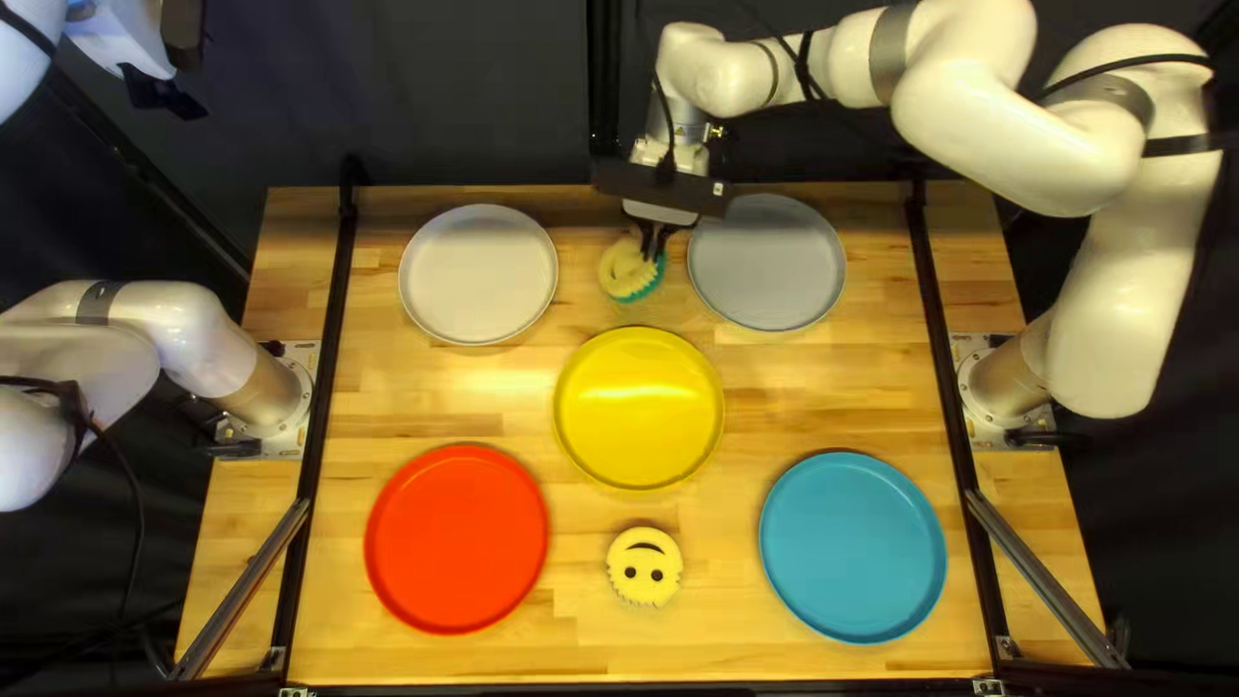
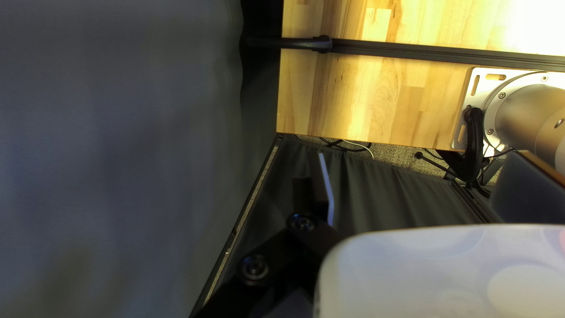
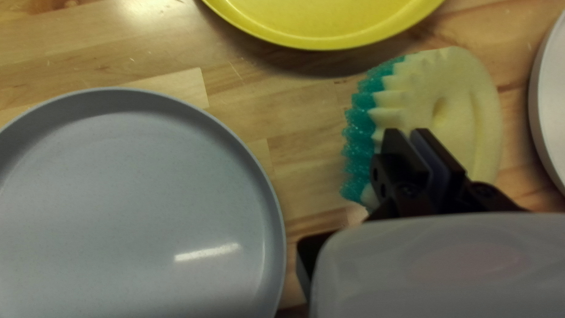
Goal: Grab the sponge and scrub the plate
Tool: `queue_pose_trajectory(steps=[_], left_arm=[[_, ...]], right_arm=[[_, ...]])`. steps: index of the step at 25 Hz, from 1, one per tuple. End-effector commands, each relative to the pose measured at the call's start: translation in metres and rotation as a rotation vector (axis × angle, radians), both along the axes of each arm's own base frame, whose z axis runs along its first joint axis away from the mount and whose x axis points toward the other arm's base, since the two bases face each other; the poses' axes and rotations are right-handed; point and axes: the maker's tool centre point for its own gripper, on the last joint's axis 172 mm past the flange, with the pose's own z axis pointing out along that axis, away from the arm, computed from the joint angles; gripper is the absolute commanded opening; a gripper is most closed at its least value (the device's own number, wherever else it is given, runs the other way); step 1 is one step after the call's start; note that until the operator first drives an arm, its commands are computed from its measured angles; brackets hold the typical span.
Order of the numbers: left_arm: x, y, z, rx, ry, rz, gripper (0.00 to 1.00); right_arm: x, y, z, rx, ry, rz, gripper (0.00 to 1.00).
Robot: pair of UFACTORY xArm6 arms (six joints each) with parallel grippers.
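Yellow-and-teal, one of two sponges, a round disc with no clear long axis, tilts between the grey plate (image 1: 767, 262) and white plate (image 1: 479, 274), teal edge toward the grey, pinched by the jaws of my right gripper (image 1: 654, 243). Five plates sit on the surface (image 1: 697, 542); my left gripper's (image 1: 168, 98) jaws I cannot tell.

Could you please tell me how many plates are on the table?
5: the white plate and grey plate toward the far side, yellow plate in the middle, red plate at the near left, blue plate at the near right.
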Motion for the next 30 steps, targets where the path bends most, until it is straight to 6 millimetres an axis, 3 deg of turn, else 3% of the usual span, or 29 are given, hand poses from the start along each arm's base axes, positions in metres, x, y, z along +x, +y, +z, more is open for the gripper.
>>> queue_pose_trajectory(steps=[1,11,12,13,19,30], left_arm=[[0.000,0.000,0.000,0.000,0.000,0.000,1.00],[0.000,0.000,0.000,0.000,0.000,0.000,1.00],[0.000,0.000,0.000,0.000,0.000,0.000,1.00],[0.000,0.000,0.000,0.000,0.000,0.000,1.00],[0.000,0.000,0.000,0.000,0.000,0.000,1.00],[0.000,0.000,0.000,0.000,0.000,0.000,1.00]], right_arm=[[0.000,-0.004,-0.002,-0.033,0.012,-0.036,0.00],[-0.002,-0.007,-0.012,-0.043,0.027,-0.049,0.00],[-0.002,-0.006,-0.013,-0.041,0.029,-0.048,0.58],[-0.002,-0.006,-0.014,-0.039,0.028,-0.049,1.00],[-0.002,0.004,-0.010,-0.021,0.005,-0.036,1.00],[-0.031,0.073,0.058,0.025,-0.081,-0.019,1.00]])
